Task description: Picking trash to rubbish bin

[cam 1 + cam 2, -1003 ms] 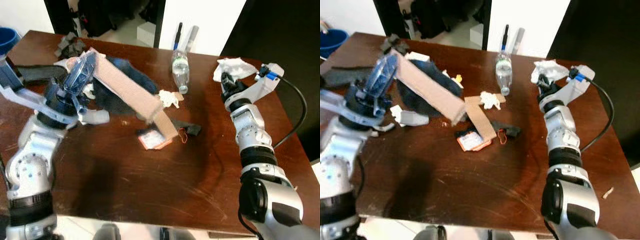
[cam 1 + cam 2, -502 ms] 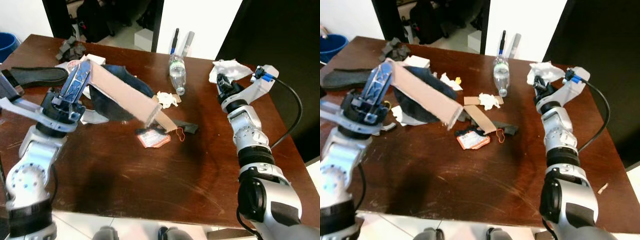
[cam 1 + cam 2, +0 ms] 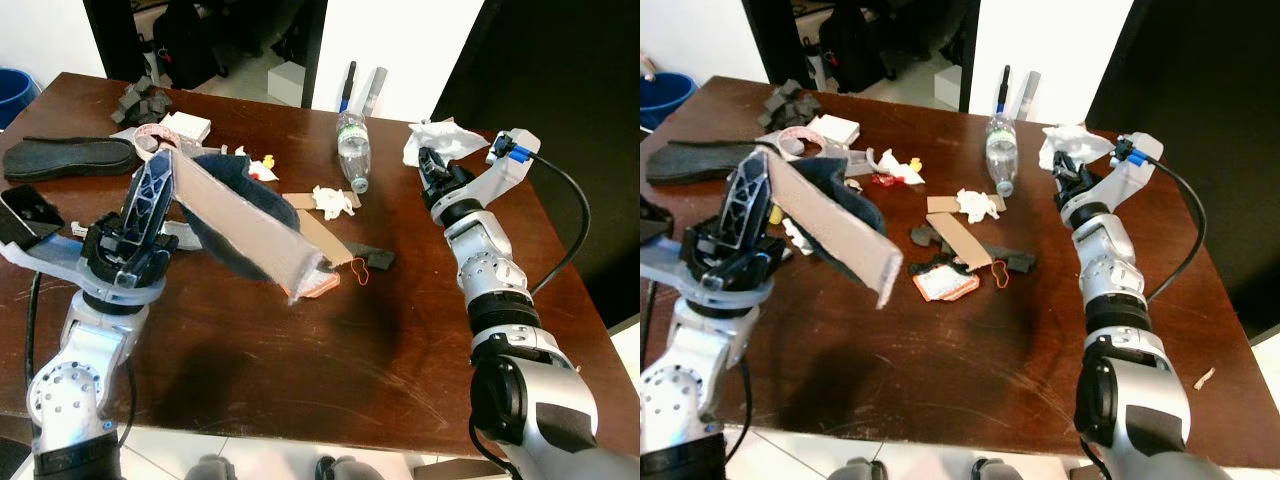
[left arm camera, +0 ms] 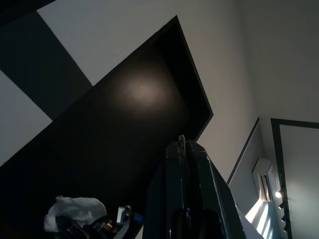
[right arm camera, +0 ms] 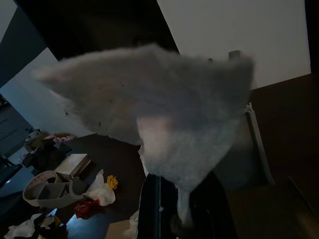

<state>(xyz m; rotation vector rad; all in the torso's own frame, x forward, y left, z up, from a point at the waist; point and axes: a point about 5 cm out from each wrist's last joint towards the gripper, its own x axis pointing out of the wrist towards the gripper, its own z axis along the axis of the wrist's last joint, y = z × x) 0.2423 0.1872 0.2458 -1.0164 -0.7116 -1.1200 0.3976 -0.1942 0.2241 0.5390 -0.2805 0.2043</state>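
Two jaws clamped: left gripper (image 3: 150, 190) on flat cardboard strip (image 3: 245, 225), right gripper (image 3: 428, 165) on crumpled white tissue (image 3: 440, 137).

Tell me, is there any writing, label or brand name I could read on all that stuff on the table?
None can be read.
Plastic bottle: no legible label.
Small orange packet: some print, too small and blurred to read.
White box: no readable marking.
Long cardboard strip, held up by the left gripper: plain.
White tissue in the right gripper: plain.
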